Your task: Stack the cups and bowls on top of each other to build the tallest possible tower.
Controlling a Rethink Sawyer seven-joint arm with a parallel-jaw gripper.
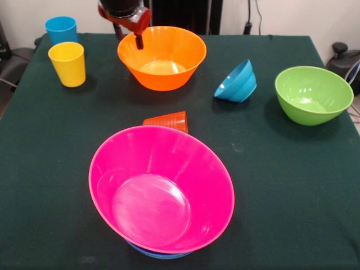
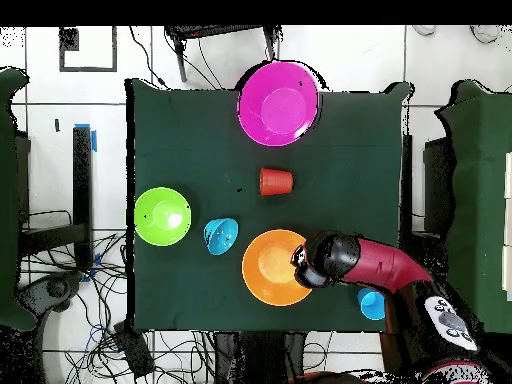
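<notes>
The tower is a large pink bowl [image 1: 162,188] nested over a blue bowl whose rim [image 1: 160,254] shows beneath, at the table's near side; it also shows in the overhead view [image 2: 278,102]. An orange-red ribbed cup [image 1: 167,121] [image 2: 276,181] sits just behind it, partly hidden. A large orange bowl [image 1: 162,56] [image 2: 268,270] stands at the far side. My gripper [image 1: 129,38] [image 2: 300,265] hangs open and empty over that bowl's left rim. A yellow cup [image 1: 67,63] and a sky blue cup [image 1: 61,29] [image 2: 371,303] stand at the far left.
A ridged blue bowl [image 1: 236,81] [image 2: 220,236] lies tilted right of the orange bowl. A green bowl [image 1: 313,94] [image 2: 162,215] stands upright at the right. The dark green table [image 1: 281,185] has its edges close to the cups and the tower.
</notes>
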